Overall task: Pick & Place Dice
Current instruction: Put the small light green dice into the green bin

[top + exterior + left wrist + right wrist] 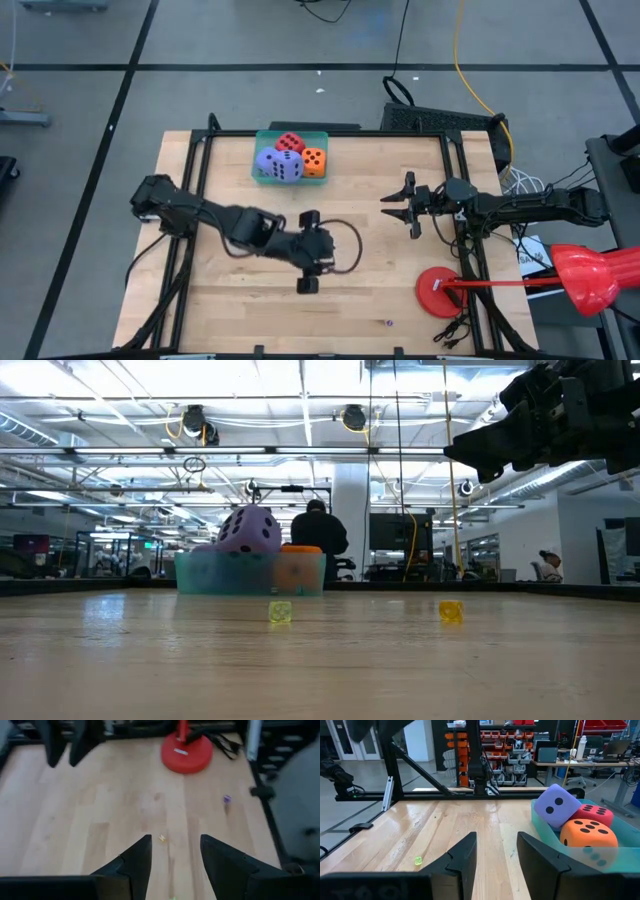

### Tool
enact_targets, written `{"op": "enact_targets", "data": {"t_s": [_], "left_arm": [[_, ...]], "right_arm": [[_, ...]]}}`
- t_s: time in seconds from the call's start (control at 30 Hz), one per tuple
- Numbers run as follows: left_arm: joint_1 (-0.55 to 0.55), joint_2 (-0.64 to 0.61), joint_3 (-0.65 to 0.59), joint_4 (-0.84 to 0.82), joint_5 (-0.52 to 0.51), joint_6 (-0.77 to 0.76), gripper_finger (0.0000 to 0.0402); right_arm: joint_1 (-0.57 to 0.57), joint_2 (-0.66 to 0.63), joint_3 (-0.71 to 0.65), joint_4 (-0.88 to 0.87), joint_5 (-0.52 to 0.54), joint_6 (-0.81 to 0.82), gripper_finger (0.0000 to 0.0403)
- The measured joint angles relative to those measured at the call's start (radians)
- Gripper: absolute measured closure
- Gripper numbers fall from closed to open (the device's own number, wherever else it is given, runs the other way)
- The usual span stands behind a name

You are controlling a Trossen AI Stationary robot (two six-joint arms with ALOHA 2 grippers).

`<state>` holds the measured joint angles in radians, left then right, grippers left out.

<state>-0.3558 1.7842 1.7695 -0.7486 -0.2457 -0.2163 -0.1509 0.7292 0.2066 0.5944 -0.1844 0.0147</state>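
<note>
The dice lie together in the teal-green tray (262, 137) at the table's far edge: a red one (291, 143), an orange one (314, 161) and two purple-blue ones (270, 160) (289, 168). In the right wrist view a purple-blue die (556, 805) rests on the red (592, 813) and orange (588, 833) dice. My left gripper (307, 251) (175, 855) hangs open over the bare middle of the table. My right gripper (410, 205) (496, 855) is open to the right of the tray, pointing toward the table's left.
A red round base (440, 292) with a red pole and cone stands at the near right corner. Tiny cubes lie on the wood: yellow-green (280, 611), orange-yellow (451, 610) and purple (226, 799). A black frame runs along the table's edges. People sit in the room beyond.
</note>
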Motion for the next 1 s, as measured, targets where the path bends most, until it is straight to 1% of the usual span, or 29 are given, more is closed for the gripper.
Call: {"op": "enact_targets", "data": {"t_s": [0.07, 0.13, 0.17, 0.33, 0.43, 0.67, 0.83, 1.0], "left_arm": [[-0.031, 0.02, 0.0, -0.005, -0.059, -0.036, 0.0222], [-0.058, 0.049, -0.001, -0.001, -0.07, -0.056, 0.0222], [-0.074, 0.06, -0.001, 0.001, -0.068, -0.056, 0.0222], [-0.126, 0.125, -0.001, -0.008, 0.012, -0.071, 0.0222], [-0.133, 0.163, -0.001, -0.007, 0.042, -0.16, 0.0222], [-0.137, 0.245, -0.001, -0.029, 0.043, -0.435, 0.0222], [-0.137, 0.276, -0.001, -0.093, 0.007, -0.593, 0.0222], [-0.136, 0.276, -0.001, -0.166, -0.074, -0.632, 0.0222]], "right_arm": [[0.0, 0.0, 0.0, 0.001, 0.0, 0.0, 0.0273], [0.0, 0.0, 0.0, 0.0, 0.0, 0.0, 0.0273], [0.0, 0.0, 0.0, 0.0, 0.0, 0.0, 0.0273], [0.0, 0.0, 0.001, 0.003, 0.0, 0.0, 0.0273], [0.0, 0.0, 0.001, 0.001, 0.0, 0.0, 0.0273], [0.0, 0.0, 0.001, 0.0, 0.0, 0.0, 0.0273], [0.0, 0.0, 0.001, 0.001, 0.0, 0.0, 0.0273], [0.0, 0.0, 0.001, 0.0, 0.0, 0.0, 0.0273]]}}
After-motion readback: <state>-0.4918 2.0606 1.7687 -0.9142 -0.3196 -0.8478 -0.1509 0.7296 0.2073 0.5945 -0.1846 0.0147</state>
